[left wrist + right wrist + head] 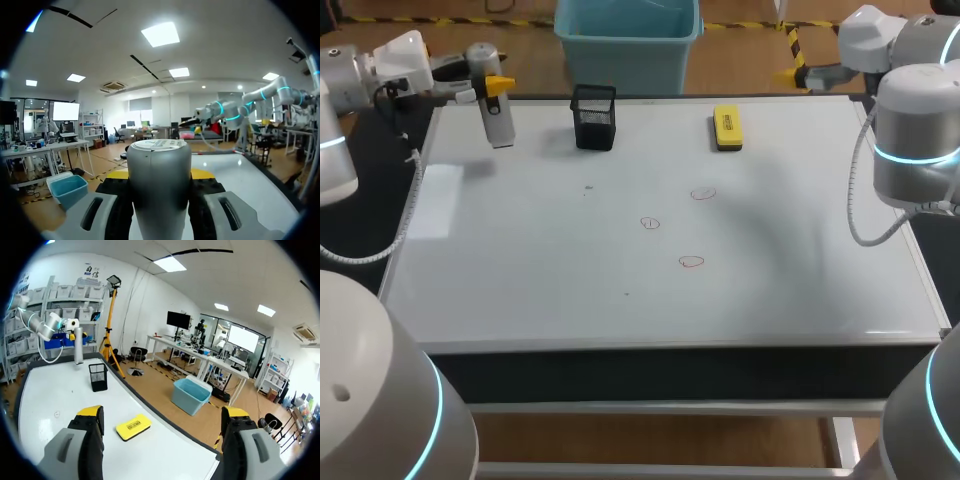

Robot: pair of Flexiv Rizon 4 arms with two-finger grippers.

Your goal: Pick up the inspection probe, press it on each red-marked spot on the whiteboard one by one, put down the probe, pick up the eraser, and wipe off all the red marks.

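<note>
My left gripper (492,90) hangs over the whiteboard's (620,290) far left corner, shut on the grey cylindrical probe (498,125), which points down and stays clear of the board. In the left wrist view the probe (159,190) sits between the yellow-tipped fingers. Three small red marks (703,193), (650,223), (691,262) lie mid-board. The yellow eraser (727,128) rests near the far edge. At the far right corner my right gripper (812,74) stands wide open and empty. From its wrist view the eraser (133,426) lies on the board ahead of the open gripper (162,415).
A black mesh holder (594,117) stands on the board's far edge between the probe and the eraser; it also shows in the right wrist view (98,376). My right arm's elbow (915,150) hangs over the board's right edge.
</note>
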